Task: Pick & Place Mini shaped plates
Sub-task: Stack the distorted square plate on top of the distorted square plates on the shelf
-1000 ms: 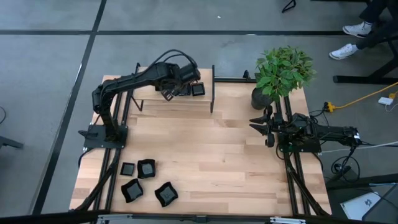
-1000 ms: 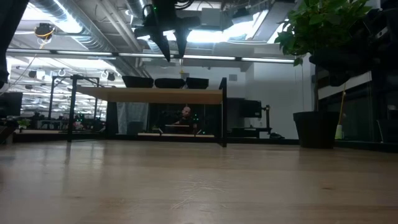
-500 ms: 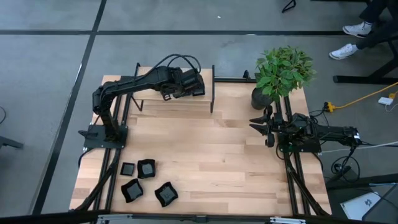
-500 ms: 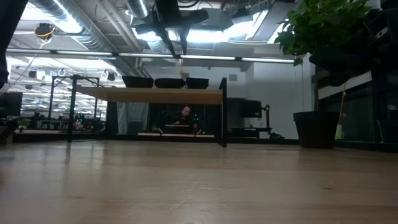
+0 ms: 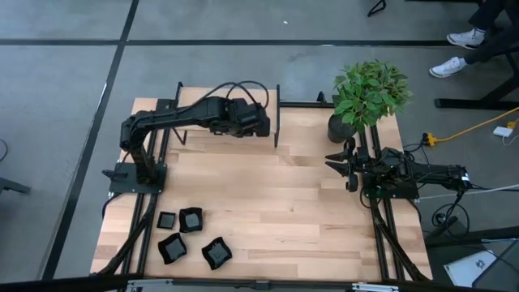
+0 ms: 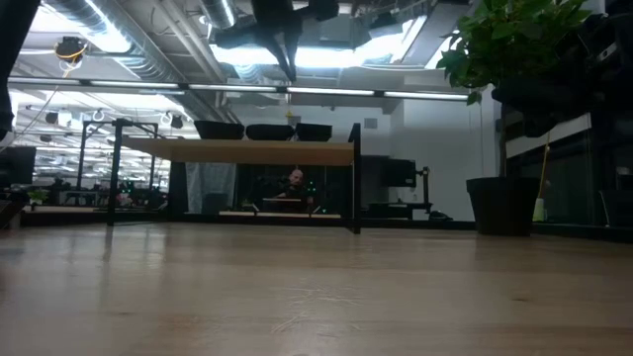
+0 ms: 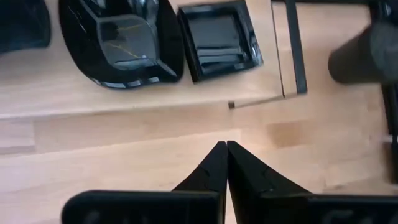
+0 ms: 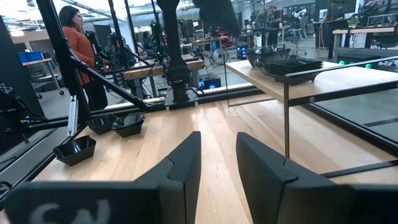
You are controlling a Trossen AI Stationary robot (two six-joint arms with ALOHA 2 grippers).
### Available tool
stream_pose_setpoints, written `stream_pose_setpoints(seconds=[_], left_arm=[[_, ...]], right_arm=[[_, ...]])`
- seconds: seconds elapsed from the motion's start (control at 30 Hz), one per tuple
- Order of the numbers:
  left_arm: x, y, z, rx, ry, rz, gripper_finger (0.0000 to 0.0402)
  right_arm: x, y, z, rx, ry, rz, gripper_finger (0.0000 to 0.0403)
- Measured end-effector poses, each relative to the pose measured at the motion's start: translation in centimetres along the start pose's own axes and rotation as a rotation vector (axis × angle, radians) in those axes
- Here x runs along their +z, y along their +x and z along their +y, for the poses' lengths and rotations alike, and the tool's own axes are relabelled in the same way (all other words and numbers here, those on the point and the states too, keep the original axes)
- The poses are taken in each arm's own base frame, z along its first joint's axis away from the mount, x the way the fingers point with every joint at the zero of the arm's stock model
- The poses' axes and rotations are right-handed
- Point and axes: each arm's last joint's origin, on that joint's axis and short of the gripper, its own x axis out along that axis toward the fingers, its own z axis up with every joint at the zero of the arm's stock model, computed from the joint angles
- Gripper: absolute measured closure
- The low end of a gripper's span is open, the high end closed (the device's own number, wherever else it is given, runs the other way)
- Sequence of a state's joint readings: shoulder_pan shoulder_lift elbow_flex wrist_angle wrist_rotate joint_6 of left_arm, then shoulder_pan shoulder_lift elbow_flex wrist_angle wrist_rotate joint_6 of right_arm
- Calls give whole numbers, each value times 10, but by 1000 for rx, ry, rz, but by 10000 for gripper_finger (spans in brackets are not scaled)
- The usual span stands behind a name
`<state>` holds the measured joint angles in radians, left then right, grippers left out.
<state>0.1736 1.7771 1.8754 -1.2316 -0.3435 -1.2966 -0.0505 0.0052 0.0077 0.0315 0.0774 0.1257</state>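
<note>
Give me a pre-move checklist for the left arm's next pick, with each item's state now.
1. Left gripper empty: ok, fingers shut on nothing.
2. Left gripper clear of the shelf plates: ok, it hangs above them.
3. Placed plates sit flat on the shelf: ok in the low view.
4. Plates left on the table: ok, four near the front left corner.
5. Right gripper out of the way: ok, parked by the plant.
6. Jaws open for the next grasp: not ok.
</note>
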Motion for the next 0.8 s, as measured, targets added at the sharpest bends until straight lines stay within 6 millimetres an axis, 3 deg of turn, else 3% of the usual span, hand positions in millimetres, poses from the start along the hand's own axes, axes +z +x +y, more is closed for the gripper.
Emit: stream_pose_setpoints(seconds=[0.2, 0.4, 0.8], left_arm=[[-21, 0, -3, -9, -1, 80, 399], [-55, 0, -6, -28, -61, 215, 400], [-132, -13, 1, 90, -394, 332, 397]], right_arm=[[0, 0, 0, 0, 0, 0, 300], [0, 0, 0, 0, 0, 0, 300], [0, 0, 0, 1, 0, 0, 300]])
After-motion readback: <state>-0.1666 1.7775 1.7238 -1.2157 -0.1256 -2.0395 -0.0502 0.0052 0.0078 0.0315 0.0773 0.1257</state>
